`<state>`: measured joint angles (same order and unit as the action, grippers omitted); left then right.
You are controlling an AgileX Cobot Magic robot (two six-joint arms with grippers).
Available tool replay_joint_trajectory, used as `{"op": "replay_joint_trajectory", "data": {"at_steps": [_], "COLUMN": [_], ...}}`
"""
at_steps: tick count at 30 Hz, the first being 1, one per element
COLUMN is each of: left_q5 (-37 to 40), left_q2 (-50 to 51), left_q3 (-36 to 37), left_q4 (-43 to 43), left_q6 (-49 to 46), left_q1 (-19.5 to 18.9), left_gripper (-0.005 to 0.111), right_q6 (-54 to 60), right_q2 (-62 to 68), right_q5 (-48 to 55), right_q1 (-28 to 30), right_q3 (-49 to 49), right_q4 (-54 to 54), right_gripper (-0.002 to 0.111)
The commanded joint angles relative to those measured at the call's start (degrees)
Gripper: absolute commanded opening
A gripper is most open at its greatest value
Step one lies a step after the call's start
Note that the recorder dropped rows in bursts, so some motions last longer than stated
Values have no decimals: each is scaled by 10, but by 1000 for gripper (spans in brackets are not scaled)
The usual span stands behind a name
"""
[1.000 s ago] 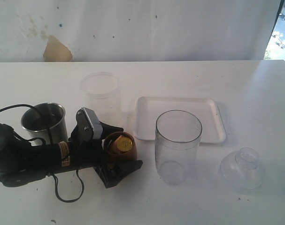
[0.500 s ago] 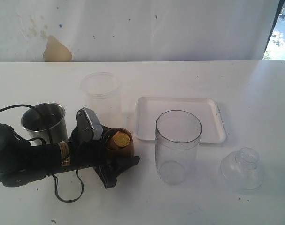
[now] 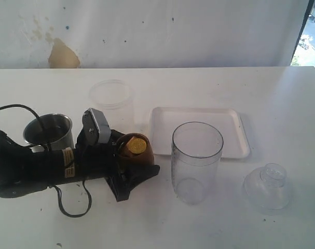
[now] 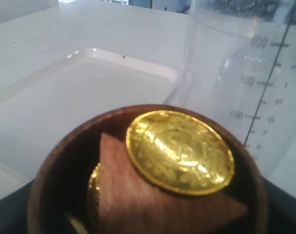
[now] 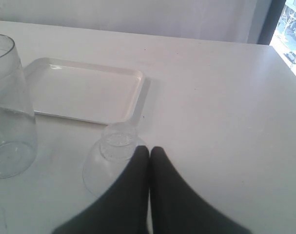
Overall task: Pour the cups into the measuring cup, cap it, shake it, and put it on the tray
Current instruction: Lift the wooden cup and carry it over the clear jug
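My left gripper [image 3: 139, 162] is shut on the copper-brown cup [image 3: 135, 154] and holds it a little off the table, left of the measuring cup [image 3: 197, 163]. The wrist view shows a gold coin [image 4: 179, 151] and a wooden wedge [image 4: 138, 200] inside the cup [image 4: 52, 187], with the measuring cup [image 4: 245, 83] just beyond. The steel tumbler [image 3: 49, 130] stands behind the left arm. The white tray [image 3: 160, 132] lies behind the measuring cup. My right gripper [image 5: 148, 150] is shut on nothing, beside the clear domed cap [image 5: 111, 158]; it is out of the exterior view.
A frosted tub [image 3: 111, 97] stands at the back, left of the tray. The domed cap [image 3: 268, 188] rests on the table to the right of the measuring cup. A black cable loops from the left arm onto the table [image 3: 282, 93].
The left gripper has raised the copper-brown cup slightly and carried it a little to the right, towards the measuring cup. Nothing else has moved.
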<state>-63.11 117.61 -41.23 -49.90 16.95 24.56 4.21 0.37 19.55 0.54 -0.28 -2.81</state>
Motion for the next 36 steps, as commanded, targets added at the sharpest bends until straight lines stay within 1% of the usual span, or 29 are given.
{"op": "replay_joint_trajectory", "data": {"at_steps": [1,3,6,10,11,13,19,23,26,30,36], "left_q5": [40,75,82,95,101,109,144,186,214,217,232], "left_q2": [-53,-76,-110,-154,-170,-193,-251,-264,-260,-247,-209], "left_q3": [0,0,1,1,1,1,0,-33,-70,-121,-176], "left_q4": [-18,-43,-59,-75,-80,-81,-79,-80,-97,-105,-124], "left_q6": [51,67,104,118,135,158,170,235,237,237,283], "left_q1": [2,2,2,2,2,2,2,2,2,2,2], "left_gripper": [0,0,0,0,0,0,0,0,0,0,0], "right_q6": [1,1,1,1,1,1,1,1,1,1,1], "right_q2": [-4,-4,-4,-4,-4,-4,-4,-4,-4,-4,-4], "right_q5": [-3,-3,-3,-3,-3,-3,-3,-3,-3,-3,-3], "right_q1": [1,1,1,1,1,1,1,1,1,1,1], "right_q3": [3,3,3,3,3,3,3,3,3,3,3], "right_q4": [-1,-1,-1,-1,-1,-1,-1,-1,-1,-1,-1], "right_gripper": [0,0,0,0,0,0,0,0,0,0,0]}}
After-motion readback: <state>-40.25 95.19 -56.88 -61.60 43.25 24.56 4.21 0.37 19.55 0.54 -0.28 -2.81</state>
